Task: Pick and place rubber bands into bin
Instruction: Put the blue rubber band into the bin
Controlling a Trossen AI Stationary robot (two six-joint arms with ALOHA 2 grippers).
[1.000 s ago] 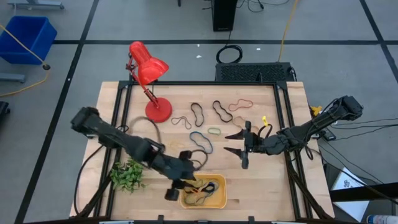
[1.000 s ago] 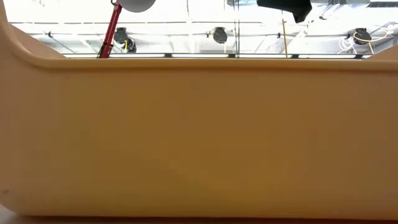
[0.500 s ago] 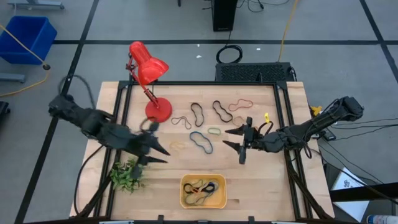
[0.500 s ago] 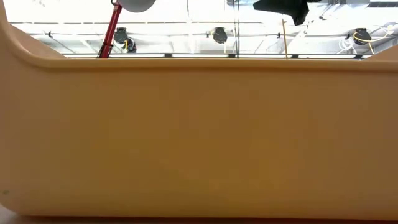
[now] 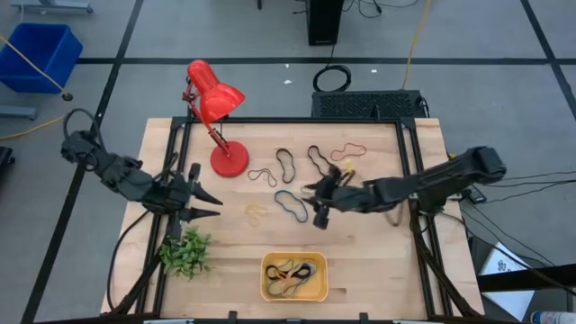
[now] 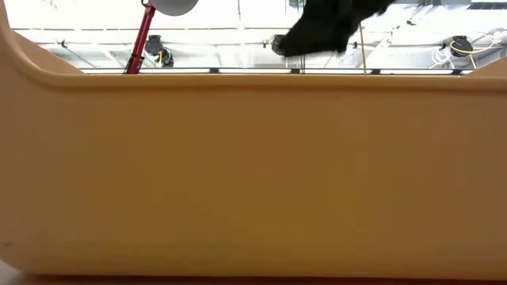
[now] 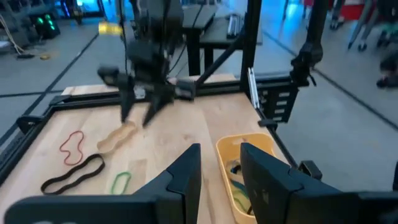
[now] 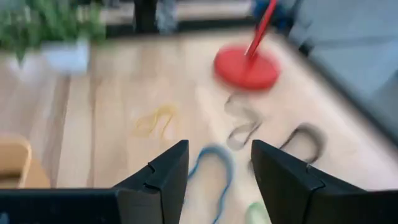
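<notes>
Bin (image 5: 293,277) sits at the near edge of the surface (image 5: 378,261), roughly centred, with a few bands already tangled inside. Its wall fills the low view.

Plant (image 5: 184,253) is near the near-left corner. Just beyond it the left gripper (image 5: 203,203) hangs over the left side, fingers parted with nothing between them, parked clear of the bands.

Right gripper (image 5: 317,203) is out over the middle of the surface, fingers (image 8: 165,177) spread and empty. Blue band (image 5: 291,205) lies flat just left of its fingertips; in the right wrist view it shows ahead between the two fingers. Long axis runs diagonally, far-left to near-right. Right arm is much the nearer one, so my call is this pick belongs to it: short reach forward and down, fingers straddling one strand of the loop.

Tan band (image 5: 257,212) is further left, green band (image 5: 310,190) just beyond the blue one.

Far half: brown band (image 5: 263,176), two black bands (image 5: 285,165) and (image 5: 319,160), red band (image 5: 346,149), all loose and apart. Red lamp (image 5: 217,117) stands at the far-left corner.

Thin loop flat on wood could slip out as the fingers close.
</notes>
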